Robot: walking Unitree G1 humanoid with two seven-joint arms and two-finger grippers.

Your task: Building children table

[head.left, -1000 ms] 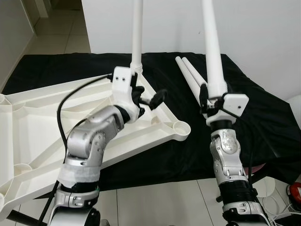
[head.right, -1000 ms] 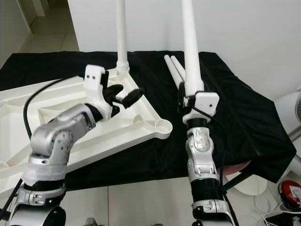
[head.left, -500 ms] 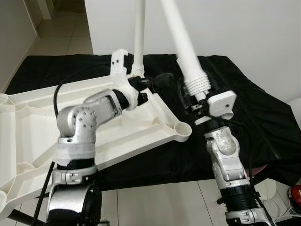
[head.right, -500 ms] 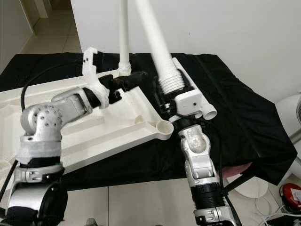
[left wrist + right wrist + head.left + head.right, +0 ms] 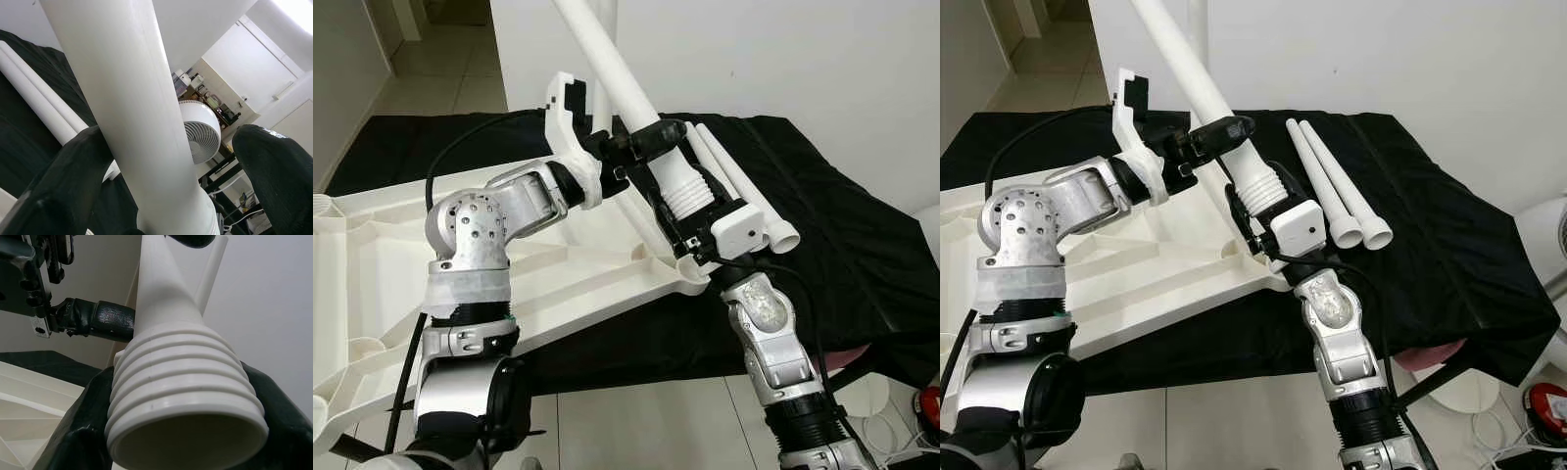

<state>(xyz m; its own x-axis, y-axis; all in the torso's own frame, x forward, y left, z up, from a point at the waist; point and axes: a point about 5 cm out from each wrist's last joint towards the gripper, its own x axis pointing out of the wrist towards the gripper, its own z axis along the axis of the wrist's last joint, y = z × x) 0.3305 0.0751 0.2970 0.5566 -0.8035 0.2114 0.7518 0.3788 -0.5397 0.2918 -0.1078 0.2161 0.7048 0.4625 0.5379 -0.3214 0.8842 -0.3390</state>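
Over the last second I swung the leg (image 5: 636,93) from near upright to a strong lean, its free end up and toward my left, its threaded end (image 5: 690,201) low and toward my right. The right gripper (image 5: 677,211) was clamped on that ribbed end, fingers hugging both sides of it. The left gripper (image 5: 641,145), which had been open and apart from this leg beside the tabletop (image 5: 372,264), had only risen a little; the right gripper had brought the shaft across between the left one's fingers, just above the ribs. In the left wrist view one finger (image 5: 63,191) lay against the leg and the other (image 5: 276,176) stood off, so that gripper was wide, not yet closed. I judged a handover or two-handed steadying was beginning, ahead of seating the leg in the near corner socket (image 5: 693,270), just below the right fingers. One leg (image 5: 1197,29) already stood upright behind; two spare legs (image 5: 1337,191) lay on the black cloth (image 5: 1449,245).
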